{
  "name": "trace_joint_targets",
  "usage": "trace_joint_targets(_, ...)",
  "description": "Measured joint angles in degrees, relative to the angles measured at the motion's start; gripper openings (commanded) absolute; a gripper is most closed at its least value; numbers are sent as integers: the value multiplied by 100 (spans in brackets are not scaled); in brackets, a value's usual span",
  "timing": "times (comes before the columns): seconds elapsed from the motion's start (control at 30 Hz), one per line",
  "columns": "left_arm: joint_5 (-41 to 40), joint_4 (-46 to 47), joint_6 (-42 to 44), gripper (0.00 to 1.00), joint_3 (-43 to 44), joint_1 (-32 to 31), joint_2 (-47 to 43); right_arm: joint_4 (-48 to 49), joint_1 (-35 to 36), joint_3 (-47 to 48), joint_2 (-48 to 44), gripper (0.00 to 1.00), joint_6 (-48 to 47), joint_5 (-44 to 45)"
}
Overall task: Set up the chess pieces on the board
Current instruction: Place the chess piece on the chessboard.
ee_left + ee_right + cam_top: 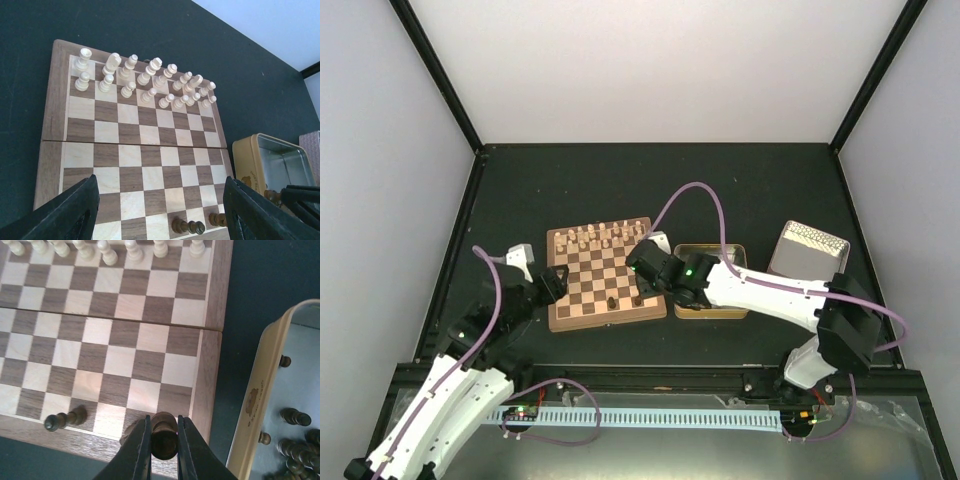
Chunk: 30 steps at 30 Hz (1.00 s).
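Clearly the right claw (163,426) is pinching a dark chessman (164,441) between its two fingers at the bottom centre of the right wrist view, over a corner of the board (212,305). The piece looks like turned wood: light, stiff and smooth, with a rounded profile that could twist or slip out of a loose pinch. A firm hold across the round body, as here, should suit it. Whether its base touches the square cannot be told. Another dark piece (62,421) stands upright on the board at lower left. More dark chess pieces (295,416) lie loose in the tin (260,405) at lower right. Cream chessmen (150,75) stand in two rows at the top of the left wrist view. The left claw (160,205) hangs spread wide and empty at the bottom of that view, over the board's edge.
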Motion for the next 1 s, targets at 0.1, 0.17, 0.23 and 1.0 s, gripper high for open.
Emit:
trace_joint_targets(0.1,-59,-37,-20,70,0,0,-26,-83,-2,0,131,6,72,-2)
trace_joint_targets(0.17,-70,-44,-22,70,0,0,-24,-131,-2,0,203,6,105,-4)
trace_joint_targets(0.23,-68,-44,-22,70,0,0,-22,-155,-2,0,299,6,109,-11)
trace_joint_targets(1.0,-42,-28,-20,70,0,0,142,-140,4,-164,846,9,122,-553)
